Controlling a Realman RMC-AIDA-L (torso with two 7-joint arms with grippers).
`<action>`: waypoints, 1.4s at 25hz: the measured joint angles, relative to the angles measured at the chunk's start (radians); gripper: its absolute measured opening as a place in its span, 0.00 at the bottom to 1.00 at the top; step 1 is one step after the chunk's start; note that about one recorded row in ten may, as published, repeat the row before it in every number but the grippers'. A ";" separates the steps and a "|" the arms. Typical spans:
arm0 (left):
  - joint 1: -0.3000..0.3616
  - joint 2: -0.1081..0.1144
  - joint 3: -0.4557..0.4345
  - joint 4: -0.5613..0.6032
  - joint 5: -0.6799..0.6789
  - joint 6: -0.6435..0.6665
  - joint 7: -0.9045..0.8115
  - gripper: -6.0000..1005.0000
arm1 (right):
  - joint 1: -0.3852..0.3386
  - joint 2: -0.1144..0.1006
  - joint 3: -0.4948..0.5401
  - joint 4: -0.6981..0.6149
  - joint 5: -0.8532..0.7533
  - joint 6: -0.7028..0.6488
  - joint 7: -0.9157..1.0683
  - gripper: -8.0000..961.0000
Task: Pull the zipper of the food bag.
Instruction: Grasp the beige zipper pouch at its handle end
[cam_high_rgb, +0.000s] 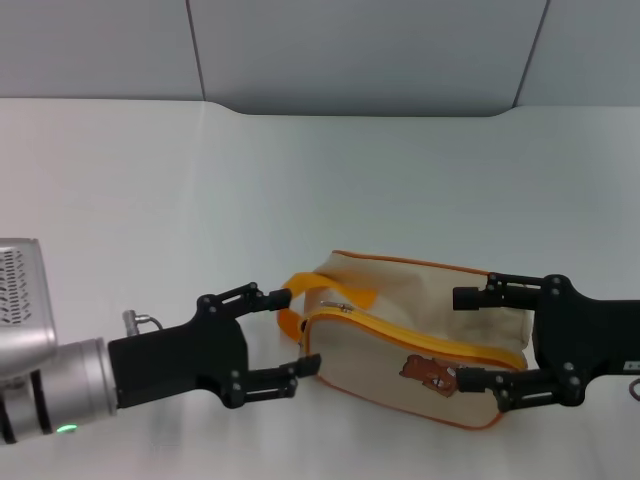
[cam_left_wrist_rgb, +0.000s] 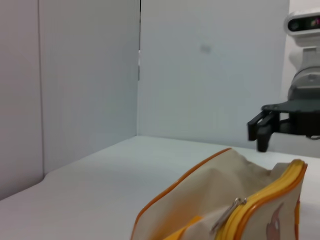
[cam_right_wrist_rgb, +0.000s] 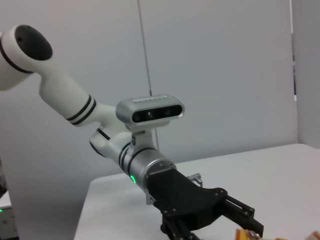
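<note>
- Clearly the approach step is in hand: the food bag lies on the white desk between both arms, its zipper apparently shut.
- At its strap end, the left pincer gapes wide, empty, near the pull tab, which it must pinch next.
- At the far end, the right pincer spreads wide, straddling the bag, unclamped.

White table: matte, plain surface, spans whole head view w/ soft reflections near front edge. Back edge meets grey wall panels; vertical seams between panels visible. Dark strip runs along wall base at centre, approx. mid-width. Left wrist view: same table runs into a corner where two grey panels meet. Right wrist view: grey panel wall, two vertical seams.
</note>
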 joint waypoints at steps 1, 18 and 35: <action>0.000 0.000 0.000 0.000 0.000 0.000 0.000 0.75 | 0.000 0.000 0.000 0.000 0.000 0.000 0.000 0.87; -0.001 -0.002 -0.026 -0.082 -0.013 -0.073 0.070 0.71 | 0.025 -0.002 -0.001 0.000 0.001 0.020 -0.001 0.86; 0.004 0.003 -0.034 -0.075 -0.007 -0.054 0.052 0.68 | 0.027 0.000 -0.008 0.012 -0.001 0.035 -0.001 0.87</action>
